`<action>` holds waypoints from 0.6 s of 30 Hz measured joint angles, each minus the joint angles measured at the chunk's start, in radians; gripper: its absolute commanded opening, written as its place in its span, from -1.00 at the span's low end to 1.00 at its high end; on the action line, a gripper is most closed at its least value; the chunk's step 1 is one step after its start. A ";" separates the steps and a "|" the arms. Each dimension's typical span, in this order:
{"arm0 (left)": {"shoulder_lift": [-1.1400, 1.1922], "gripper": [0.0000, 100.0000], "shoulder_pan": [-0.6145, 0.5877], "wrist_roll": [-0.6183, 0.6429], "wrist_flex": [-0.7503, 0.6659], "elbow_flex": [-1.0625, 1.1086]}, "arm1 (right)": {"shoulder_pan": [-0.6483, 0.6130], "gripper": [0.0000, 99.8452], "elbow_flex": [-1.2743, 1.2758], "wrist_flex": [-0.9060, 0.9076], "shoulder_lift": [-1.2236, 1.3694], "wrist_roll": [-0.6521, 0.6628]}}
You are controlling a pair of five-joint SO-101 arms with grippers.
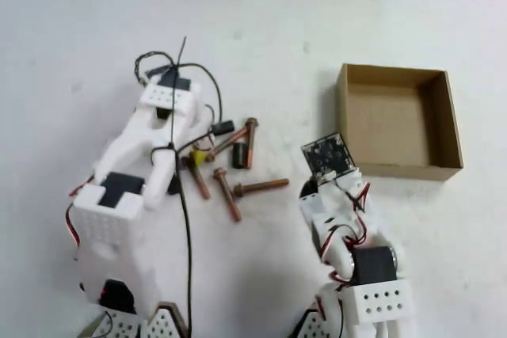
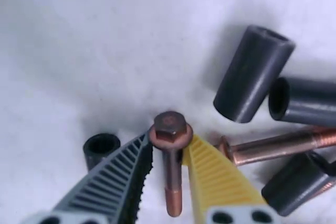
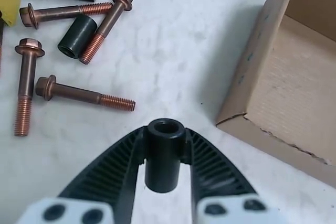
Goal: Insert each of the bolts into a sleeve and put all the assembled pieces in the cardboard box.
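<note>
White tabletop (image 1: 79,37), dark room past the far edge. Found left gripper (image 2: 169,141) pinching held bolt (image 2: 171,182) right under the head, shank free toward the wrist. Found right gripper (image 3: 164,132) clamping held sleeve (image 3: 164,156) at the jaw tips, bore facing outward. Located both around the tabletop middle, the right one near cardboard box (image 1: 396,170), with the box toward the right edge and nothing in it.

Risks flagged, judgement only:
- pivoting of held bolt between the ribbed jaws, from a narrow pinch so close to the head
- thread tip catching on the sleeve rim, from any tilt between the two arms, then held sleeve pushed out of a tip-only grip
- sweeping the pile on approach, with round parts rolling toward the near edge

Counted:
- five bolts: one held plus four loose bolts (image 3: 84,94) at the tabletop middle
- five sleeves: one held plus four loose sleeves (image 2: 252,74) among them, one of those seen end-on, so length not confirmed
- one box
- zero assembled pieces
</note>
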 measured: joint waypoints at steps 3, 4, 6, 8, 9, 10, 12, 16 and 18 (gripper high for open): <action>0.000 -0.77 0.000 0.000 0.000 -0.003 | 0.000 -0.97 0.000 0.000 0.000 0.000; 0.000 -0.83 0.000 0.000 0.000 -0.003 | 0.000 -0.97 0.000 0.000 0.000 0.000; 0.000 -0.96 0.002 0.000 -0.002 -0.005 | 0.000 -0.97 0.000 0.000 0.000 0.000; 0.002 -0.93 0.003 0.000 -0.008 -0.008 | 0.000 -0.97 0.000 0.000 0.000 0.000; 0.002 -0.93 0.003 0.000 -0.011 -0.008 | 0.000 -0.97 0.000 0.000 0.000 0.000; 0.002 -0.96 0.003 0.000 -0.011 -0.008 | 0.000 -0.97 0.000 0.000 0.000 0.000; 0.003 -0.95 0.003 0.000 -0.014 -0.008 | 0.000 -0.97 0.000 0.000 0.000 0.000; 0.005 -0.95 0.003 0.000 -0.014 -0.008 | 0.000 -0.97 0.000 0.000 0.000 0.000; 0.008 -0.95 0.003 0.000 -0.014 -0.008 | 0.000 -0.97 0.000 0.000 0.000 0.000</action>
